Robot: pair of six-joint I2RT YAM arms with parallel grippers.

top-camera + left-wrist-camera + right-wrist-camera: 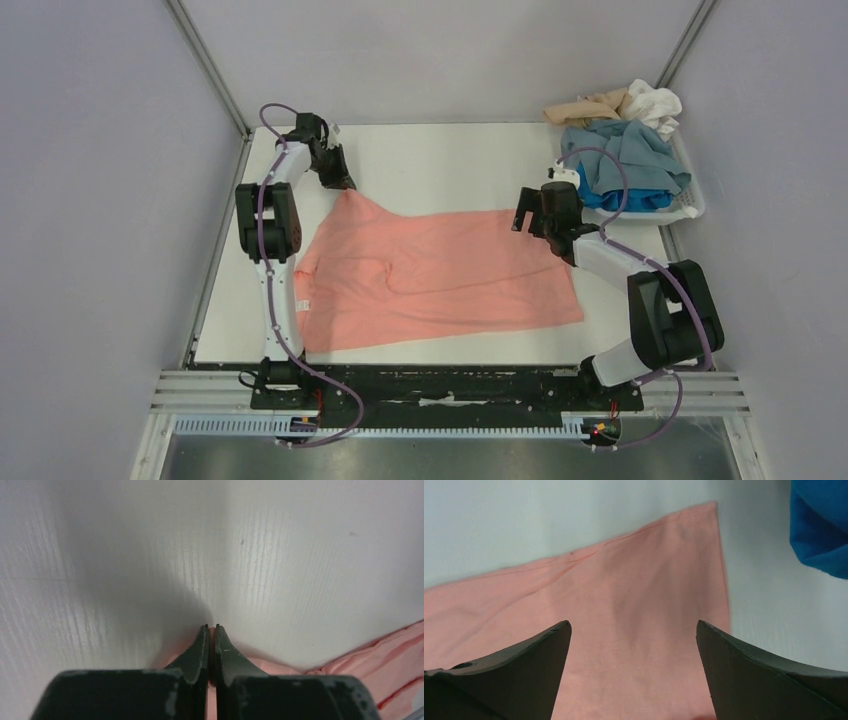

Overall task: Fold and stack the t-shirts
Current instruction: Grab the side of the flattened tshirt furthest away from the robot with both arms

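L end effector (211, 627) clenched on pink t-shirt (440, 270) corner; R end effector (632, 623) spread wide over its hem.

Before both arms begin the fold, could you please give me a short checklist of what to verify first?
1. Left gripper shut on the salmon-pink t-shirt at its far corner: ok.
2. Right gripper open: ok.
3. Right gripper over the shirt near its other far corner: ok.
4. Right gripper holding cloth: not ok, none yet.
5. Shirt lying flat: not ok, creases near its middle.
6. Other t-shirts in the basket, apart from it: ok.
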